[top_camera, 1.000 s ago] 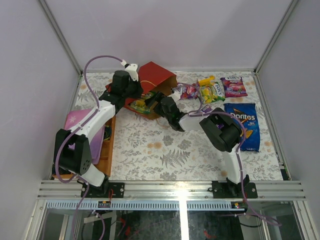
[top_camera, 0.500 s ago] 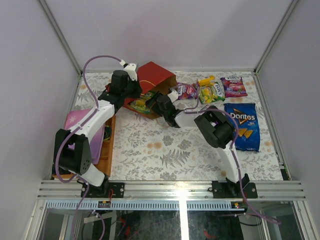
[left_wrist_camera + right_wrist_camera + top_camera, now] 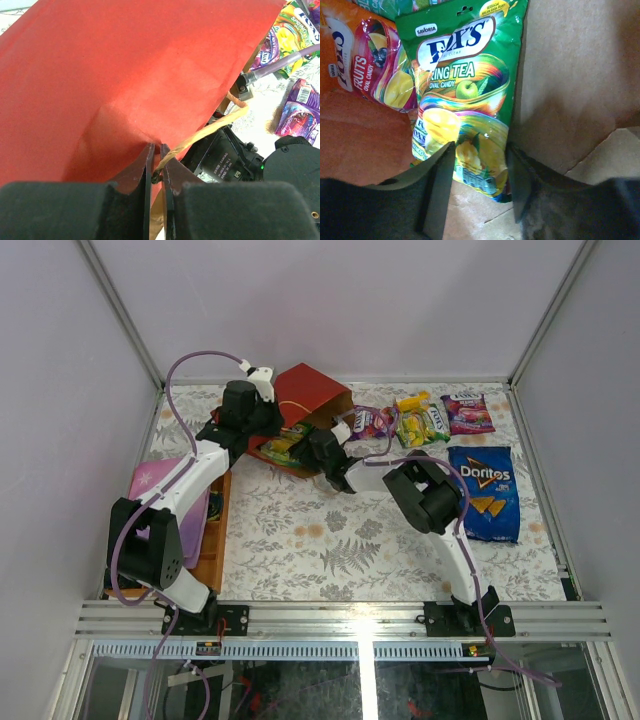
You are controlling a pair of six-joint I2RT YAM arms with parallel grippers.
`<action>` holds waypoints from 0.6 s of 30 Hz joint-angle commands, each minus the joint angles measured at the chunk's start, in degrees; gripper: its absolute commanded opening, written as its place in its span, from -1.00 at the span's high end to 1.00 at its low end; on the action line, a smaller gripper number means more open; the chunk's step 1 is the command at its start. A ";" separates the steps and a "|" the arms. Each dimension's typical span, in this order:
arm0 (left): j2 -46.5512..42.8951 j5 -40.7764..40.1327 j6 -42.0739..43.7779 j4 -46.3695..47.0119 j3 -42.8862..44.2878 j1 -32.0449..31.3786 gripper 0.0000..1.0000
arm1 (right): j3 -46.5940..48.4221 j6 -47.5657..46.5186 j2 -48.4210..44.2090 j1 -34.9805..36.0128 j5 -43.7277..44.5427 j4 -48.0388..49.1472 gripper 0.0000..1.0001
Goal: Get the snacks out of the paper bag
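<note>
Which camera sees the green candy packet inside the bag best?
The right wrist view: the green packet fills the picture, label readable. The top view shows just a green-yellow sliver at the paper bag's mouth. The left wrist view shows mostly the bag's red outside.

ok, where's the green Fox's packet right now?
In the right wrist view, the green Fox's packet lies inside the paper bag, between the fingers of the right gripper, with an orange packet beside it.

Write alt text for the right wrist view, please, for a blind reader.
The right gripper straddles the lower end of a green Fox's tea candy packet lying inside the paper bag. An orange fruit-candy packet lies beside it.
</note>
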 commanded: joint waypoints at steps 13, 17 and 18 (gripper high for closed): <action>0.24 0.36 1.54 2.19 -0.90 1.20 0.85 | -6.82 -6.73 -9.75 0.32 -2.04 6.02 1.00; 0.57 0.15 1.58 2.05 -0.93 1.33 0.85 | -12.92 -12.13 -19.40 0.34 -1.91 4.17 1.00; 0.59 0.06 1.65 2.02 -0.93 1.35 0.85 | -14.74 -13.88 -22.52 0.34 -1.59 3.19 1.00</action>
